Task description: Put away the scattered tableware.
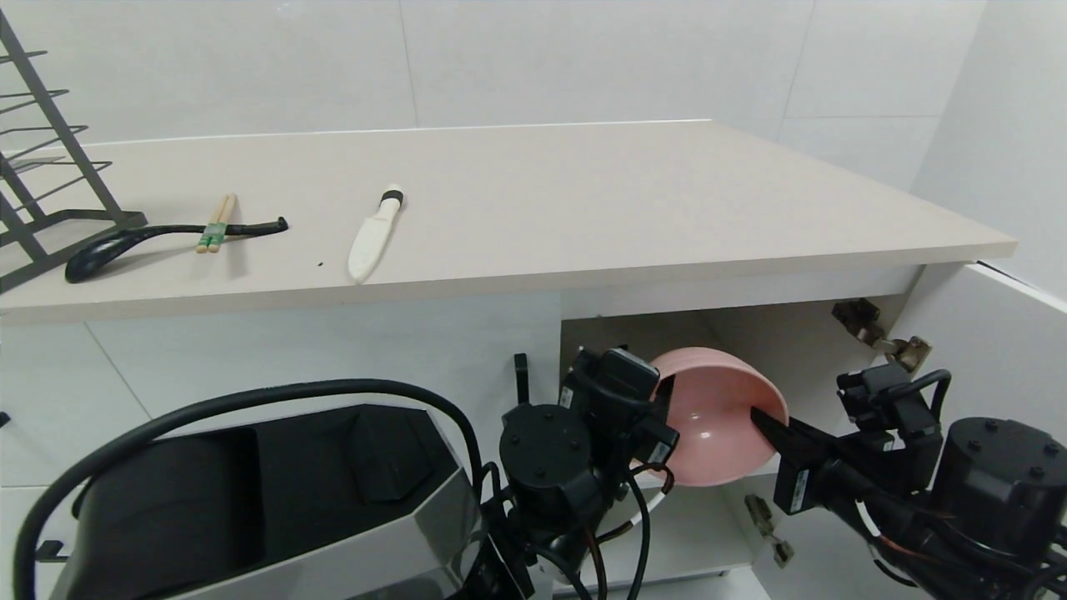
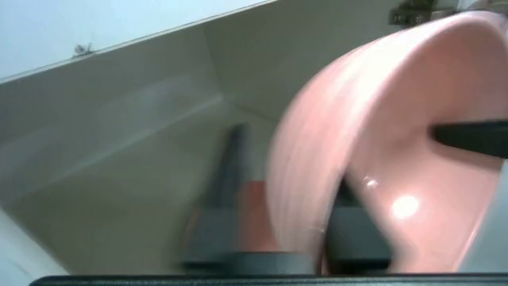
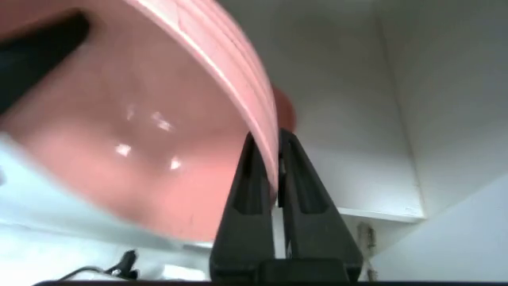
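I have the pink bowl [image 1: 717, 425] tipped on edge inside the open cabinet [image 1: 804, 350] under the counter [image 1: 583, 200], hollow facing near. My left tool [image 1: 663, 408] is opening at its left rim, and my right tool [image 1: 763, 421] is pinched narrow on the right rim. Far left on the counter lie a black ladle [image 1: 125, 242], chopsticks [image 1: 217, 223] across its handle, a white knife [image 1: 375, 233] and a wire rack [image 1: 50, 167].

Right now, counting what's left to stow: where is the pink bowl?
Head view, lower right: the pink bowl is tilted at the open cabinet under the counter, its rim clamped by right gripper while left gripper opens.
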You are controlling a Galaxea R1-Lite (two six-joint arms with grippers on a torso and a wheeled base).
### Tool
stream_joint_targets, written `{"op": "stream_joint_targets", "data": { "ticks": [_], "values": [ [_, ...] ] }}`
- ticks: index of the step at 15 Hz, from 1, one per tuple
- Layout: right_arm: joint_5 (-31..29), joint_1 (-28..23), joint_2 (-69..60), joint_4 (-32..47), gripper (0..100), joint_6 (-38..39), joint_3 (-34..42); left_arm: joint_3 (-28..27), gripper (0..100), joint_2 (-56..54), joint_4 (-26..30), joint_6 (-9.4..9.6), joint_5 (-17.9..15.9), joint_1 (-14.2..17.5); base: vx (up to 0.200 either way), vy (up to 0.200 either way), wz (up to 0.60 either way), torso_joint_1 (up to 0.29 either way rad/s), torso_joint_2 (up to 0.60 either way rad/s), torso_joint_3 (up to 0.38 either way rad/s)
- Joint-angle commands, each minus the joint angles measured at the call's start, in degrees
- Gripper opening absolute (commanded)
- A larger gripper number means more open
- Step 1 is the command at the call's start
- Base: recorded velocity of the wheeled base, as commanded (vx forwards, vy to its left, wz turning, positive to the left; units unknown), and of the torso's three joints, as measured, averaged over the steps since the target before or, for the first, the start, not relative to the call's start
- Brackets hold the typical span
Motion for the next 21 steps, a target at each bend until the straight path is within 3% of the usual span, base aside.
{"op": "stream_joint_targets", "data": {
  "ticks": [1, 4, 6, 7, 8, 9, 10, 13, 15, 17, 18, 19, 21],
  "values": [
    [0.31, -0.3, -0.46, -0.08, 0, 0.39, -0.14, 0.29, 100, -0.5, 0.02, 0.39, 0.1, -0.47, 0.0, 0.0, 0.0, 0.0, 0.0, 0.0],
    [0.31, -3.29, 1.21, -0.08, 0, 0.83, -0.58, 2.22, 100, -3.05, 0.02, 2.32, 0.1, -1.61, 0.0, 0.0, 0.0, 0.0, 0.0, 0.0],
    [0.31, -3.9, 2.18, -0.08, 0, 0.83, -0.4, 5.56, 100, -6.12, 0.02, 2.32, -0.34, -2.93, 0.0, 0.0, 0.0, 0.0, 0.0, 0.0],
    [0.31, -4.61, 2.97, -0.08, 0, 0.83, -0.4, 8.81, 100, -8.85, 0.02, 2.23, -2.1, -3.72, 0.0, 0.0, 0.0, 0.0, 0.0, 0.0],
    [0.31, -4.61, 2.97, -0.08, 0, 0.83, -0.4, 8.81, 100, -8.85, 0.02, 2.23, -2.1, -3.72, 0.0, 0.0, 0.0, 0.0, 0.0, 0.0],
    [0.31, -6.01, 4.82, -0.08, 0, 0.83, -0.49, 14.7, 100, -13.33, 0.02, 2.23, -7.19, -3.81, 0.0, 0.0, 0.0, 0.0, 0.0, 0.0],
    [0.31, -6.01, 4.82, -0.08, 0, 0.83, -0.49, 14.7, 100, -13.33, 0.02, 2.23, -7.19, -3.81, 0.0, 0.0, 0.0, 0.0, 0.0, 0.0],
    [0.31, -6.01, 4.82, -0.08, 0, 4.7, -0.23, 24.55, 100, -18.95, 0.02, 2.41, -19.67, -1.87, 0.0, 0.0, 0.0, 0.0, 0.0, 0.0],
    [0.31, -6.01, 4.82, -0.08, 0, 7.95, -0.58, 28.85, 100, -21.42, 0.02, 2.5, -27.32, 1.2, 0.0, 0.0, 0.0, 0.0, 0.0, 0.0],
    [0.31, -5.4, 4.82, -0.08, 0, 8.3, -0.4, 32.28, 100, -23.88, 0.02, 2.32, -32.77, 4.46, 0.0, 0.0, 0.0, 0.0, 0.0, 0.0],
    [0.31, -4.25, 5.08, -0.08, 0, 8.65, -0.05, 34.83, 100, -25.81, 0.02, 2.23, -39.71, 7.09, 0.0, 0.0, 0.0, 0.0, 0.0, 0.0],
    [0.31, -3.11, 5.26, -0.08, 0, 10.67, 0.04, 36.85, 100, -27.22, 0.02, 2.58, -43.76, 8.15, 0.0, 0.0, 0.0, 0.0, 0.0, 0.0],
    [0.31, -1.0, 5.43, -0.08, 0, 16.83, 0.65, 39.22, 100, -30.56, 0.02, 2.58, -45.25, 8.5, 0.0, 0.0, 0.0, 0.0, 0.0, 0.0]
  ]
}}
